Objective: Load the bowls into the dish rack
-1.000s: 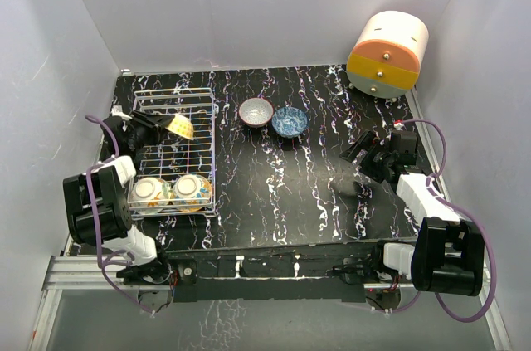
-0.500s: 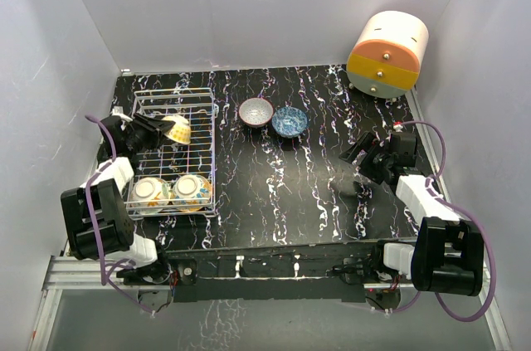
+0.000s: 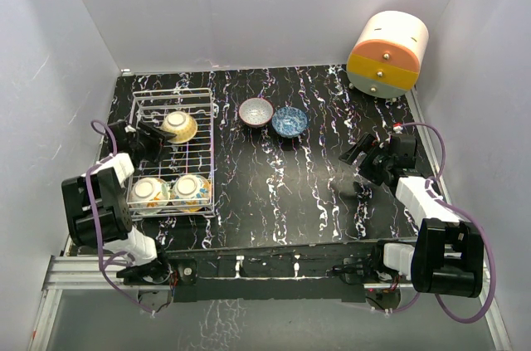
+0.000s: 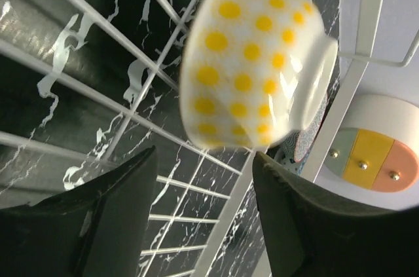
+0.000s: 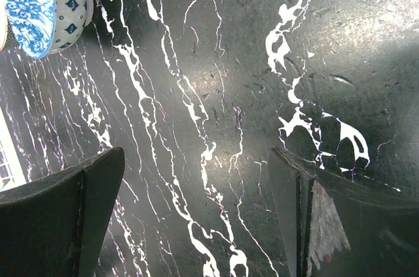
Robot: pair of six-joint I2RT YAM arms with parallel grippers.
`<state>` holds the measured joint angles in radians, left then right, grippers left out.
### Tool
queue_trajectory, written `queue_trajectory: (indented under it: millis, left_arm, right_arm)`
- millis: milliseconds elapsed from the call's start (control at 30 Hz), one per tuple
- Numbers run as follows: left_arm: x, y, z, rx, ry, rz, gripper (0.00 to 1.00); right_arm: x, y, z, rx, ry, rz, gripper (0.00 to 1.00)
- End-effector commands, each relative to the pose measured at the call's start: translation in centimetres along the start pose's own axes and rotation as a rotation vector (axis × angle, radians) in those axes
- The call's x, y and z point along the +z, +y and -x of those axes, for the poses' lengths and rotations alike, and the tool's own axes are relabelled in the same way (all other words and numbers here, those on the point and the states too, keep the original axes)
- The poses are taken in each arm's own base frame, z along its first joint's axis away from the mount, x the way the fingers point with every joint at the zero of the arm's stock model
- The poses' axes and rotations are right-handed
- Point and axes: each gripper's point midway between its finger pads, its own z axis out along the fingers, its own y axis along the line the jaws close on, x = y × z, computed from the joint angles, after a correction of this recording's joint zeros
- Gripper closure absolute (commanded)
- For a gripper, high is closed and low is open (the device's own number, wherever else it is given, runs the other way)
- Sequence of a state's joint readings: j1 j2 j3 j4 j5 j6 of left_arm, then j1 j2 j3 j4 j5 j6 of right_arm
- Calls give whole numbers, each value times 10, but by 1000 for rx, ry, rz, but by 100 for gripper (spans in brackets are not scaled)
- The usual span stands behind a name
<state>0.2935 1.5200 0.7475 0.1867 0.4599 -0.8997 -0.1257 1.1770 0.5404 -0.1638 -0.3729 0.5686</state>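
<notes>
The white wire dish rack (image 3: 207,152) stands at the left of the table. A pale bowl with yellow dots (image 3: 179,125) lies in its far half, just off the tips of my open left gripper (image 3: 158,133). In the left wrist view this bowl (image 4: 255,61) is blurred, free of the gripper (image 4: 204,159), with rack bars (image 4: 98,100) under it. Two patterned bowls (image 3: 150,192) (image 3: 192,189) sit in the rack's near end. A grey bowl (image 3: 255,112) and a blue bowl (image 3: 289,121) stand on the table. My right gripper (image 3: 357,154) is open and empty over bare table (image 5: 196,218); the blue bowl (image 5: 33,2) is far ahead.
A big cream-orange-yellow drum (image 3: 387,54) stands at the back right corner and shows in the left wrist view (image 4: 373,159). White walls close in the table on three sides. The black marbled table (image 3: 282,185) lies between rack and right arm.
My left gripper has let go of the yellow-dotted bowl, which has dropped from a tilted hold into the rack. The gripper has drawn back to the left. The right arm has barely moved.
</notes>
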Motion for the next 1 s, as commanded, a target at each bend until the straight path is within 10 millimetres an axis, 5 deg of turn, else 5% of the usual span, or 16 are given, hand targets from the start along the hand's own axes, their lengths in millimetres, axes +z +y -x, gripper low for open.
queue_trajectory:
  millis: [0, 300, 700, 967]
  left_arm:
    - [-2, 42, -9, -38, 18, 177, 37]
    - [-5, 37, -4, -21, -5, 171, 36]
    - [-42, -38, 50, 258, -120, 141, 24]
    - [-35, -70, 56, 409, -99, 97, 17]
  right_arm:
    - [-3, 9, 13, -26, -54, 41, 6]
    - [-2, 10, 13, -30, -54, 42, 6]
    - [1, 13, 17, -23, -49, 52, 6]
    - [3, 11, 18, -26, -49, 47, 6]
